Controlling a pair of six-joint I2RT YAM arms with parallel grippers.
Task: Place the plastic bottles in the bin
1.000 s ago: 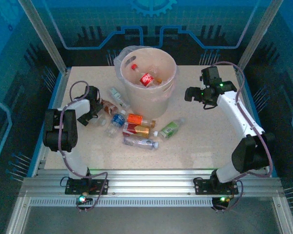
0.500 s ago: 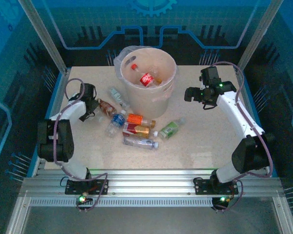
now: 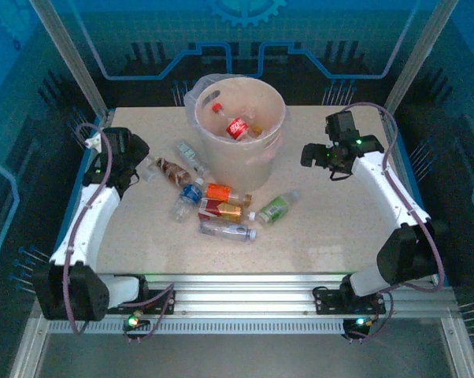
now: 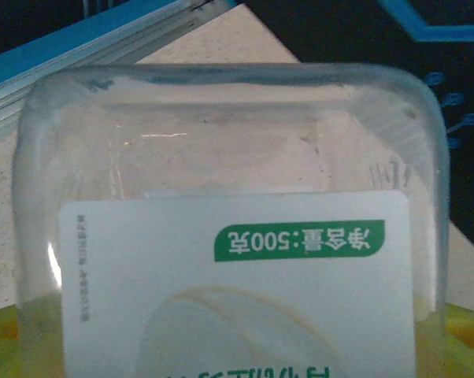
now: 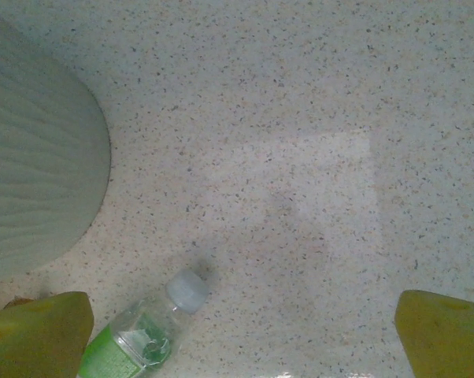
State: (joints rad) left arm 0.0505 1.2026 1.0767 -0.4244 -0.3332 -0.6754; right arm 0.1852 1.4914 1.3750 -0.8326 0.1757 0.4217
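My left fingers point(image 3: 137, 164) grip a clear white-labelled bottle point(image 4: 237, 260) near the left edge of the counter point(image 3: 331, 236), well left of the bin point(image 3: 241, 161). My right fingers point(image 3: 313, 153) are spread wide and hover to the right of the bin. Other bottles point(image 3: 221, 211) lie clustered in front of the bin, and a red-labelled bottle point(image 3: 237, 127) lies inside it.

Open tabletop point(image 3: 339, 228) right of plastic bottles point(image 3: 221, 211)

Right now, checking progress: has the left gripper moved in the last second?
Yes. The left gripper, gripping a clear plastic bottle, has drawn back left, away from the bin.
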